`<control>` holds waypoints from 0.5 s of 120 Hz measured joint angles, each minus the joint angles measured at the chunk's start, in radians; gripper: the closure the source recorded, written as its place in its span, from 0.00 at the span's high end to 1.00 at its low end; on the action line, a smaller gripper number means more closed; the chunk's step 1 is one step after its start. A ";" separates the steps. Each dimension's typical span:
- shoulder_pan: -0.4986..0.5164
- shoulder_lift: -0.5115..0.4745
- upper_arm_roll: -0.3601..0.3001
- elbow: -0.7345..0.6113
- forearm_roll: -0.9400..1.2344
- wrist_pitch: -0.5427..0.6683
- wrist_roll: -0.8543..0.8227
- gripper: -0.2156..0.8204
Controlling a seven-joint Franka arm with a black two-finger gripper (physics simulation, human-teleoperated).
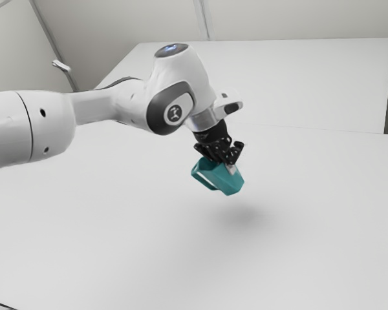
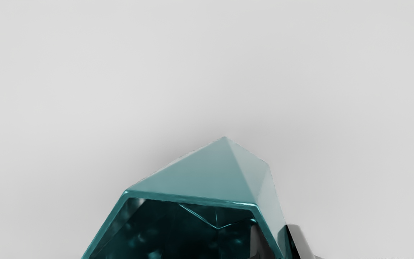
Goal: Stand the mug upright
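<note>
Clenched in the black two-finger gripper point(image 1: 227, 167): one wall of a teal, faceted, glossy mug point(image 1: 222, 177), close to the rim. In the wrist view, one finger point(image 2: 300, 241) against the outer face, the other point(image 2: 260, 244) inside the hollow, with the wall pinched between. Held aloft, well apart from the smooth white table point(image 1: 149, 245), above a soft grey shadow point(image 1: 244, 216). Tilted, not upright: mouth toward the gripper, base slanting down toward the exterior view's right, angular handle point(image 1: 201, 181) toward the exterior view's left. Farther out, a jointed white arm point(image 1: 174, 81) reaching in from the left of that view, and a pale flat panel point(image 1: 278, 77) on the far side.

Probably light and stiff, hard-walled, perhaps glazed ceramic or plastic; cannot tell which. Likely slippery on those flat, shiny facets, and possibly brittle at the rim. Best held as now, by one flat facet, with pads square to the wall and clear of the corners and handle. Could pivot about so narrow a pinch, so turn slowly. To finish, bring the base level beneath the mouth, lower gently until seated flat, then let go without dragging the rim.
</note>
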 joint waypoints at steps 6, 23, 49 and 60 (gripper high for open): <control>0.006 -0.031 0.003 -0.017 0.044 -0.021 -0.008 0.04; 0.044 -0.104 0.026 -0.062 0.123 -0.078 -0.020 0.04; 0.120 -0.136 0.062 -0.071 0.183 -0.164 -0.014 0.04; 0.168 -0.148 0.062 -0.086 0.189 -0.203 -0.008 0.04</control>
